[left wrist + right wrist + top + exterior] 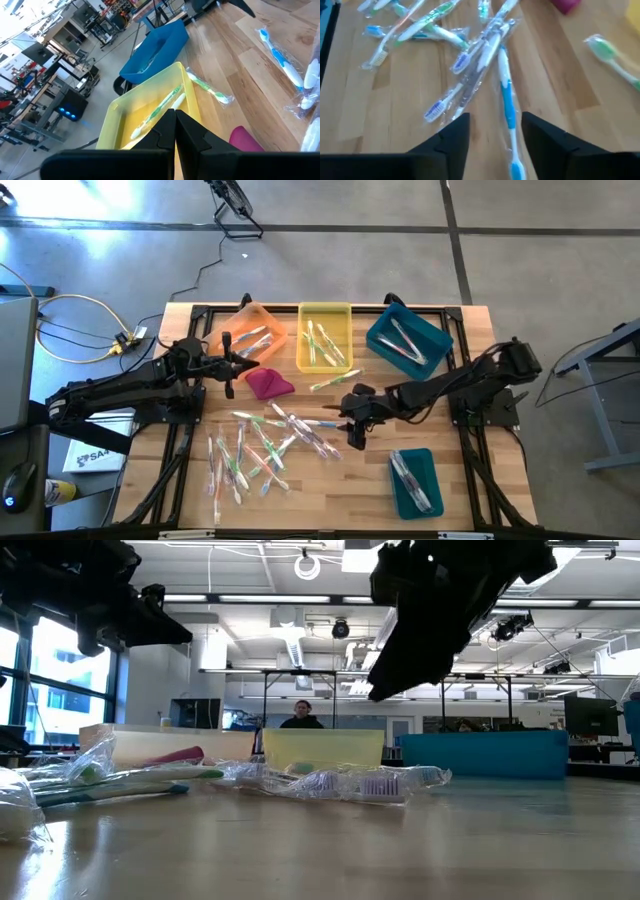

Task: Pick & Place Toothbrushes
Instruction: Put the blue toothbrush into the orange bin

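I am hovering my right claw [492, 131], jaws parted and empty, over the blue toothbrush [507, 100]: light, slippery; gripping mid-handle.

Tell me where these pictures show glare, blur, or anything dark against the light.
High view: glare whitens the floor at top left. Low view: both arms are black silhouettes against bright ceiling lights, and the nearest wrapped toothbrushes are soft. Right wrist view: the green toothbrush is blurred.

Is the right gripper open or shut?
Open: the right gripper shows a clear gap between its dark fingers, above a blue-and-white plastic toothbrush lying on the table.
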You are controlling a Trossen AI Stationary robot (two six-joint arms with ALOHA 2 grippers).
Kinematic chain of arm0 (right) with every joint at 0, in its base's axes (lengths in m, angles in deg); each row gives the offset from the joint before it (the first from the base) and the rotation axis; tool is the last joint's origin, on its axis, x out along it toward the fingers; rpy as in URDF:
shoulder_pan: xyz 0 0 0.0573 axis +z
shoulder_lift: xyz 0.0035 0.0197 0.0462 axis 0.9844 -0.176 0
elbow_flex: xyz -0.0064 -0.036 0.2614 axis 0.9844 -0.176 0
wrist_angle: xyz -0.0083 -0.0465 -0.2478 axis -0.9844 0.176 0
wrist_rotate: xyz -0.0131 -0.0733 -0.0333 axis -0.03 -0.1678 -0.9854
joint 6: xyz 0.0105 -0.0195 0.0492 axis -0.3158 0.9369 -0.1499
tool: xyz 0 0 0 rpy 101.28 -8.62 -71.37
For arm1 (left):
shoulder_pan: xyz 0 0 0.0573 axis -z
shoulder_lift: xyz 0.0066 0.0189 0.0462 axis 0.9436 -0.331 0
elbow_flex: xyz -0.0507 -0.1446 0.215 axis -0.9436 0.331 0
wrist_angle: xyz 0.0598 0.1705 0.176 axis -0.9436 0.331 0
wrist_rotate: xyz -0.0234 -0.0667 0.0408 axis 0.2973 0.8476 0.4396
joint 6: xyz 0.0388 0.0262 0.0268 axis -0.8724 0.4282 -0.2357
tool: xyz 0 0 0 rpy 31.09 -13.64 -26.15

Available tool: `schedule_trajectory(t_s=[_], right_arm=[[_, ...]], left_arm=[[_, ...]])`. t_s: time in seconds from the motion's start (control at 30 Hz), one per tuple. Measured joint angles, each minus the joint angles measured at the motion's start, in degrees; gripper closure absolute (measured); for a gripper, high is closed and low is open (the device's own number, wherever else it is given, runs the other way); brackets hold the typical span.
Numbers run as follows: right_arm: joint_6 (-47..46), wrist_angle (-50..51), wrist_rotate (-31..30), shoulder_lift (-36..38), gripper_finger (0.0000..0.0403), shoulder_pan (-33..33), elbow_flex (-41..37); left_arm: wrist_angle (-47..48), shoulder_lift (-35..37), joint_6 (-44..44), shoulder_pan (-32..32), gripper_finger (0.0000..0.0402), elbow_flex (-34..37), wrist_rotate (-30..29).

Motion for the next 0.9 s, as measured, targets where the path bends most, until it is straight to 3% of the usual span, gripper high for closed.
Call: schedule_trajectory(t_s=[0.27,0.9], right_arm=[[2.34,-1.11,-0.32,-4.98,0.0179,0.35,-0.04],[2.12,-0.77,-2.64,-12.15,0.0183,0.33,0.00]], left_arm=[[1.63,0.00,0.00,0.00,0.0399,-0.02,-0.31],[2.08,0.00,0.00,0.00,0.0399,-0.02,-0.52]])
